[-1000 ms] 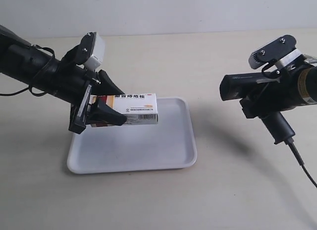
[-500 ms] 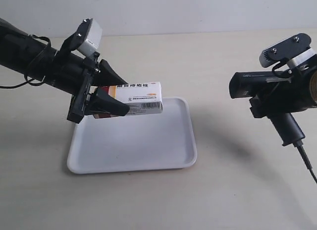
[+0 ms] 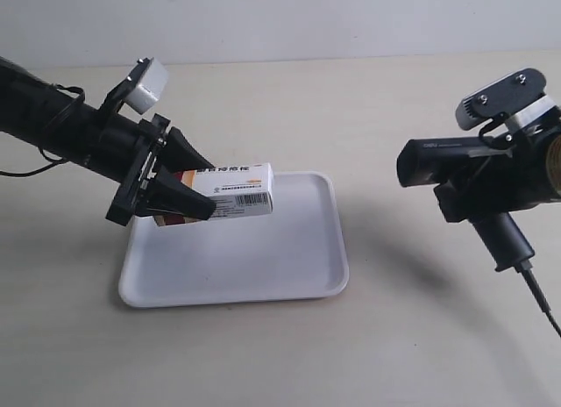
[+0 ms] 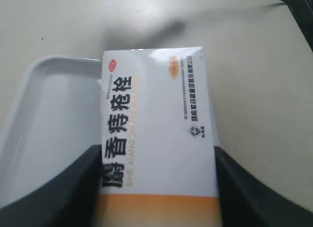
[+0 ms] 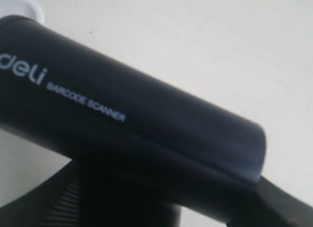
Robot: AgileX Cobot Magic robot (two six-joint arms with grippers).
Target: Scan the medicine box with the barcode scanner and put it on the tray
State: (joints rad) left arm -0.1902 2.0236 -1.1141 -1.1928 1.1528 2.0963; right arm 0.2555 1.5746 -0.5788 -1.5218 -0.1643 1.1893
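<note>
Box [image 3: 232, 190] hangs above the tray [image 3: 289, 267], clenched at its red end by the left pincer [image 3: 180, 192], barcode side facing the camera in the exterior view. Opposite, well apart, the right pincer [image 3: 478, 192] grips the scanner [image 3: 447, 157], head aimed at the box, above the counter [image 3: 394, 337].

Left wrist view adds the box's [image 4: 156, 124] printed top between dark fingers [image 4: 244, 192], over the tray rim [image 4: 44, 65].

Right wrist view shows the scanner [image 5: 122, 119] lettering.

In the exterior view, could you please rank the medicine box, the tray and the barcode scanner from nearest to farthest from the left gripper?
1. medicine box: clamped in the left gripper.
2. tray: just beneath it.
3. barcode scanner: far across, at the view's right.
</note>
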